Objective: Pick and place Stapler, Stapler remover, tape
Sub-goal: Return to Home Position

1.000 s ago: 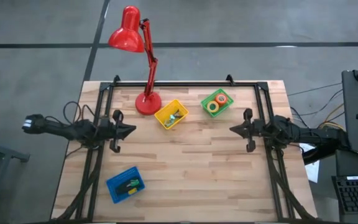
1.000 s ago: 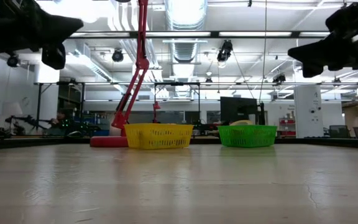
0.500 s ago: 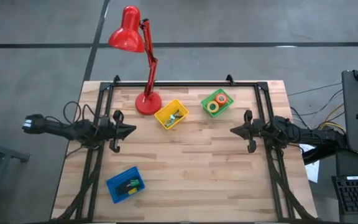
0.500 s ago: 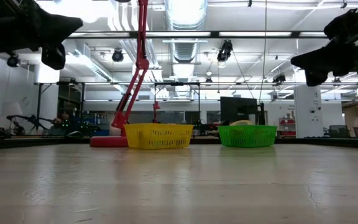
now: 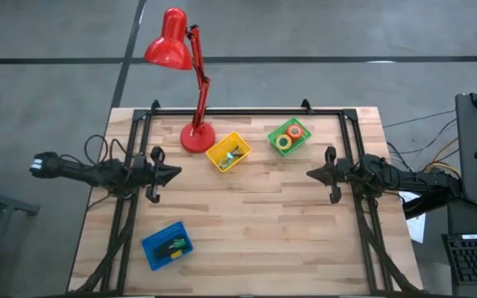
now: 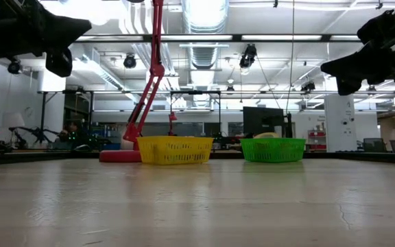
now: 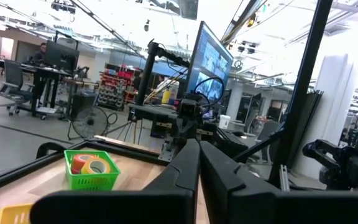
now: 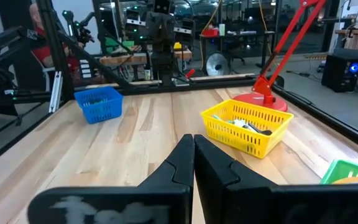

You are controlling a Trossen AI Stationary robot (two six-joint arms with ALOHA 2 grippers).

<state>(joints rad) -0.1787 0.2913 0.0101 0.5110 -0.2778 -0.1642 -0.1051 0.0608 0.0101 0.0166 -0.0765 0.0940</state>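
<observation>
The black stapler (image 5: 171, 244) lies in a blue basket (image 5: 154, 255) near the table's front left. Tape rolls (image 5: 289, 136), red, orange and yellow (image 7: 89, 166), lie in a green basket (image 5: 273, 132) at the back. A yellow basket (image 5: 216, 149) holds small objects (image 8: 247, 126); whether one is the stapler remover I cannot tell. My left gripper (image 5: 178, 173) hovers shut above the table's left side, pointing right. My right gripper (image 5: 309, 173) hovers shut above the right side, pointing left. Both hold nothing (image 7: 199, 146) (image 8: 193, 140).
A red desk lamp (image 5: 195, 74) stands with its base (image 5: 197, 137) at the back, next to the yellow basket. A black frame (image 5: 238, 111) runs along the table's far edge and sides. Bare wood (image 5: 247, 215) lies between the two arms.
My right gripper has tipped down a little, so its fingertips sit slightly lower than before. It stays shut. The baskets and their contents have kept still.
</observation>
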